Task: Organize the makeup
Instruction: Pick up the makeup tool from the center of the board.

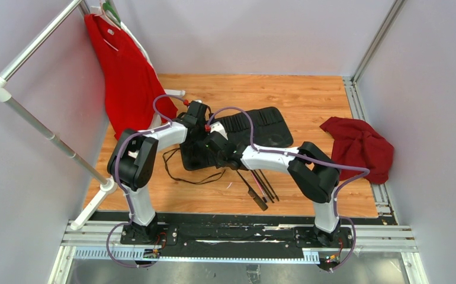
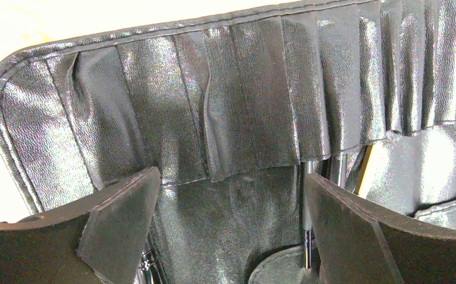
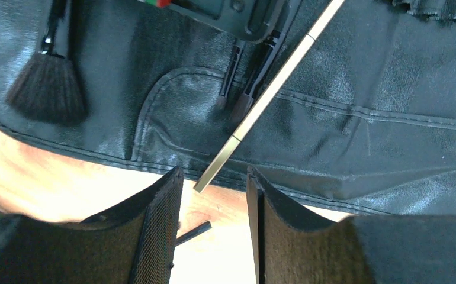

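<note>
The black slotted case (image 1: 261, 125) lies open on the wooden table. My left gripper (image 2: 231, 201) is open, low over the case's pleated pockets (image 2: 237, 106); a brush handle (image 2: 306, 236) sticks out of a slot by its right finger. My right gripper (image 3: 214, 189) is open at the case's near edge. The end of a thin gold tool (image 3: 267, 94) lies between its fingertips, touching neither. A fluffy brush (image 3: 48, 89) and two small brushes (image 3: 231, 83) lie on the case. Several loose brushes (image 1: 262, 186) lie on the table in front of the right arm.
A thin black looped cord (image 1: 184, 173) lies left of the case. A crumpled red cloth (image 1: 362, 148) sits at the right. A red shirt (image 1: 125, 77) hangs on a white rack (image 1: 42, 127) at the left. A short black piece (image 3: 193, 232) lies under the right gripper.
</note>
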Controlling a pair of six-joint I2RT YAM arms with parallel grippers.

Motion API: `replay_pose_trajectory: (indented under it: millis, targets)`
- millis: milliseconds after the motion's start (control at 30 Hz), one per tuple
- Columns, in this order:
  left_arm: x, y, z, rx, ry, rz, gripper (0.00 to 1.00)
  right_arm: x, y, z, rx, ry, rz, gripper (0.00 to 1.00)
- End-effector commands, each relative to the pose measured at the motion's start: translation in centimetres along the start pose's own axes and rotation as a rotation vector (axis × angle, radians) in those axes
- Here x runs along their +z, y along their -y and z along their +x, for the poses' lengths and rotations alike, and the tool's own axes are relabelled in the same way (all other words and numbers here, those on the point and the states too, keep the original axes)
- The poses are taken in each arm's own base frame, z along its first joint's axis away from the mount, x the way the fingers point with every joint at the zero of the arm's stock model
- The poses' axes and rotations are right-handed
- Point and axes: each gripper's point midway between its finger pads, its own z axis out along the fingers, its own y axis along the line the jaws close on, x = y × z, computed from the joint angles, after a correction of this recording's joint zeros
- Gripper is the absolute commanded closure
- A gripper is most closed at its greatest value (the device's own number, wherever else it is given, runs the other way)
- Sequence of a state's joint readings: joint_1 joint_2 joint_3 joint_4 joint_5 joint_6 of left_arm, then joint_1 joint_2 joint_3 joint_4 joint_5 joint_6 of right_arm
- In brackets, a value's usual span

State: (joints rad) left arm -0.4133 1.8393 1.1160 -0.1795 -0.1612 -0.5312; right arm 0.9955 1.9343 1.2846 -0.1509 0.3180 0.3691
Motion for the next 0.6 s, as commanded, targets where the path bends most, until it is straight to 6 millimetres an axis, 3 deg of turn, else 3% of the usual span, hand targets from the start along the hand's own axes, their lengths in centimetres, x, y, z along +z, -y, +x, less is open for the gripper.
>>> replay_pose_trajectory:
  millis: [0,567]
  targets:
    - [0.8,-0.7,0.7,-0.005,-0.017,-0.01,0.02,0.8,0.5,0.7,0.023,0.01,0.067,0.57]
    - [0.8,-0.9,0.8,-0.009,-0.018,-0.012,0.02,0.9,3.3,1.3,0.04,-0.026,0.145,0.63]
